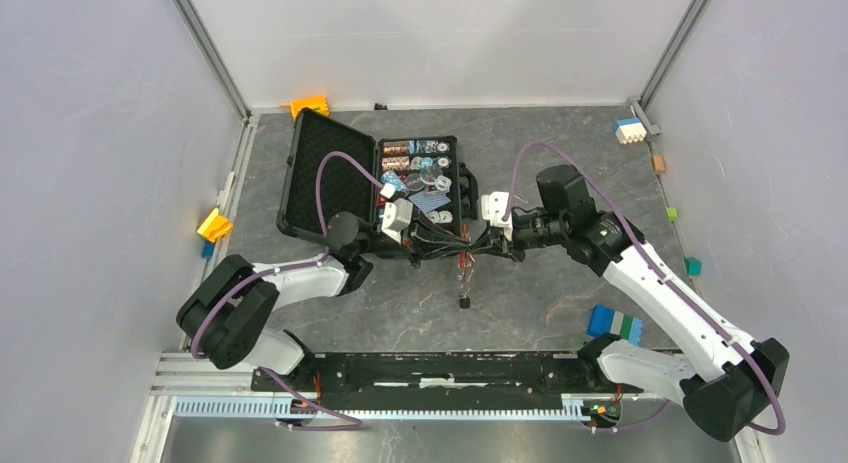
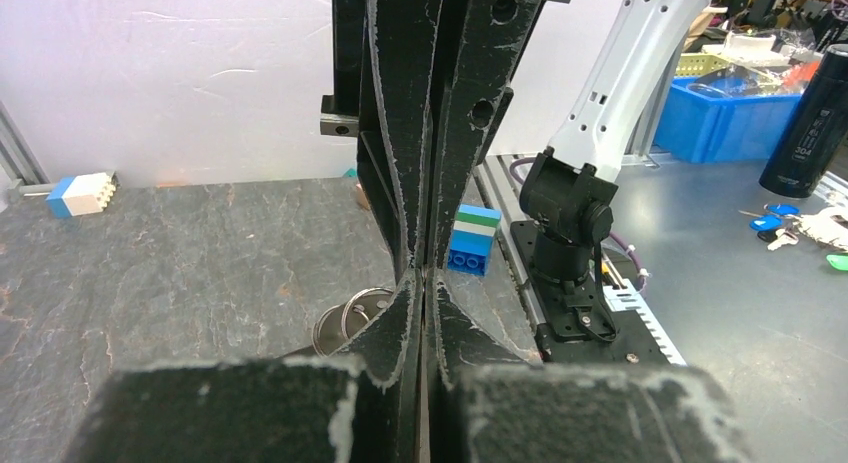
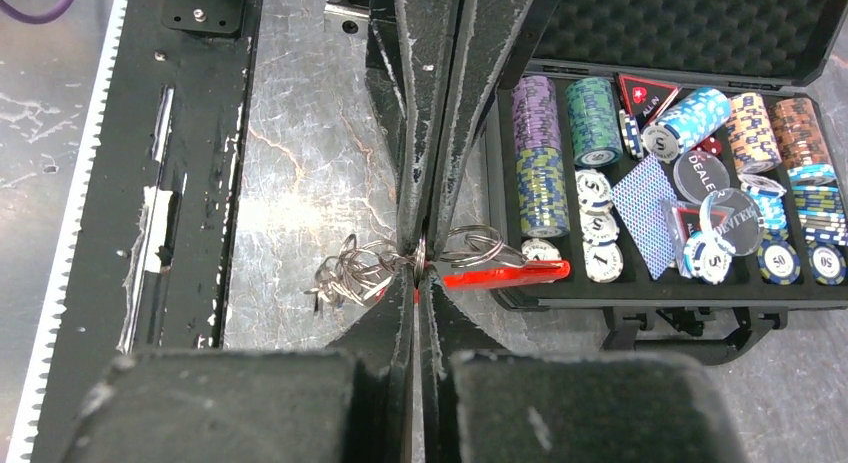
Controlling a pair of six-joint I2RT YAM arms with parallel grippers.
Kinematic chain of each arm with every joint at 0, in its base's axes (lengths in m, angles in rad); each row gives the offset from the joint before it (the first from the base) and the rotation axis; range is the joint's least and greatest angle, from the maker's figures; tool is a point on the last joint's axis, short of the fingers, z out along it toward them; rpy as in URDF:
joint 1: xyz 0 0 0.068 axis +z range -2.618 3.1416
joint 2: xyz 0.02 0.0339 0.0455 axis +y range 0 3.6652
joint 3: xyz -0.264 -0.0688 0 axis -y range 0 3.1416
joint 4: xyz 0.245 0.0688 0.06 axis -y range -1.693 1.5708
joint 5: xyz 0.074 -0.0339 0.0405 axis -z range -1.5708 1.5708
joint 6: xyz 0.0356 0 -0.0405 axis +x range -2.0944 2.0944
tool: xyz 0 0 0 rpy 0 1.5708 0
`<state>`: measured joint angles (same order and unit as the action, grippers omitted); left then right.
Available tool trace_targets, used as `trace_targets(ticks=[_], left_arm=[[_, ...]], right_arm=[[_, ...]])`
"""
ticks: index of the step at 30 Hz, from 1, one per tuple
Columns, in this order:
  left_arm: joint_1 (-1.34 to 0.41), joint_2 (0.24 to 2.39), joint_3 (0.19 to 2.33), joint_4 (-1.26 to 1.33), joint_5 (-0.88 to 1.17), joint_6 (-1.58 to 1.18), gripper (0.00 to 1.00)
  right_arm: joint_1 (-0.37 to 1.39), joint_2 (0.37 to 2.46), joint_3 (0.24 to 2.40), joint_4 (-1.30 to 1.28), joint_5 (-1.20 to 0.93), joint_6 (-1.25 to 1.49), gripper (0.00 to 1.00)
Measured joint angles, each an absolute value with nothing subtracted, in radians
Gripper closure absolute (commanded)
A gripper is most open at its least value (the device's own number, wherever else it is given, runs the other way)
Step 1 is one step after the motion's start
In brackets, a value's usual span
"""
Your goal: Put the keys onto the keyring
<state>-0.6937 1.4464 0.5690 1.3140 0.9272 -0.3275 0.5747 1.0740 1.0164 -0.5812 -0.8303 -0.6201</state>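
Note:
Both grippers meet tip to tip above the table's middle, just in front of the open case. The keyring (image 3: 478, 246) is a tangle of thin silvery rings with a long red tag (image 3: 505, 274) hanging in front of the case. My right gripper (image 3: 418, 255) is shut on one ring, seen edge-on between its tips. My left gripper (image 2: 424, 273) is shut too, with the rings (image 2: 350, 318) showing just beside its left finger. In the top view the keyring (image 1: 462, 265) hangs below the joined tips. A small dark piece (image 1: 463, 303), possibly a key, hangs from its end, above the table.
An open black case (image 1: 330, 173) with poker chips (image 3: 590, 108) stands right behind the grippers. A blue, green and white block (image 1: 614, 324) lies near the right arm's base. Small blocks sit along the walls: orange (image 1: 309, 105), yellow (image 1: 214, 224), white-blue (image 1: 629, 130).

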Motion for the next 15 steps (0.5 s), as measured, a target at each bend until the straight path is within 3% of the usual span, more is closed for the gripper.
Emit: trace_targets(ticks=[6,11,15], left_arm=[[-0.696,1.447,0.569,1.316,0.918,-0.327,0.98],[-0.698,1.447,0.569,1.317,0.915,-0.327,0.98],[-0.698,1.447,0.569,1.318,0.904,-0.339,0.98]], right_arm=[[0.567,1.073,1.016,-0.574,-0.831,-0.599,1.00],[0.567,1.056,1.001,-0.561,-0.831,-0.595,0.87],[0.566,1.048,1.000,-0.555,-0.830,-0.595,0.85]])
